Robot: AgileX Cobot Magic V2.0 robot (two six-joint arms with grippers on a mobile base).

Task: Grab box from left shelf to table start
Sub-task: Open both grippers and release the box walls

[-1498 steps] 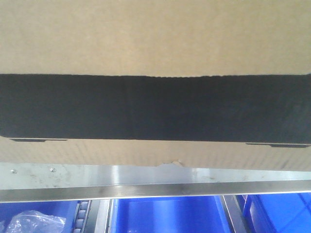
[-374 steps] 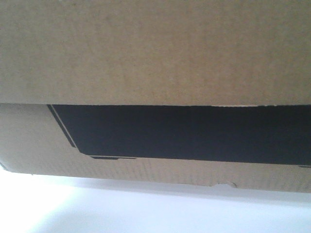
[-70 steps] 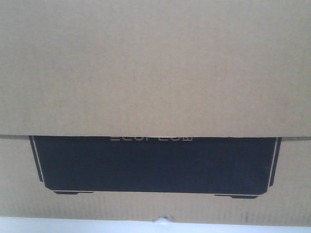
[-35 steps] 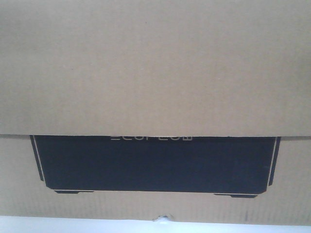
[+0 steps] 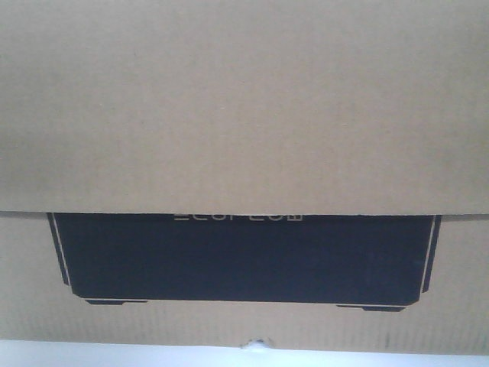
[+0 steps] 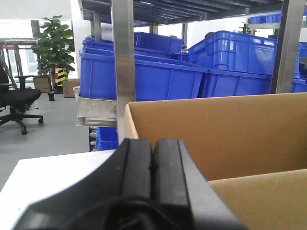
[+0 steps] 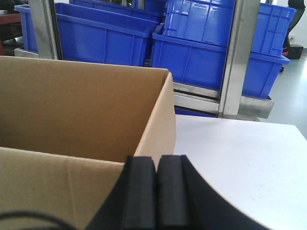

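The brown cardboard box (image 5: 244, 115) fills the front view, its black panel (image 5: 244, 260) showing pale lettering, and it rests on the white table (image 5: 114, 353). In the left wrist view the open box (image 6: 230, 134) lies to the right of my left gripper (image 6: 152, 146), which is shut with nothing between its pads, at the box's left outer side. In the right wrist view my right gripper (image 7: 157, 163) is shut and empty at the right outer wall of the box (image 7: 72, 105). Table (image 7: 240, 153) shows beside it. The left shelf (image 6: 123, 57) stands behind.
Blue plastic bins (image 7: 100, 38) sit on the rack behind the box, between grey uprights (image 7: 237, 52). A steel rail (image 6: 96, 112) juts at the rack's left end. An office chair (image 6: 17, 100) and a potted plant (image 6: 53, 43) stand far left on the floor.
Long ago the box sat on the steel shelf rail above blue bins; now it sits on the white table, squared to the camera. Over the last second nothing has visibly moved.
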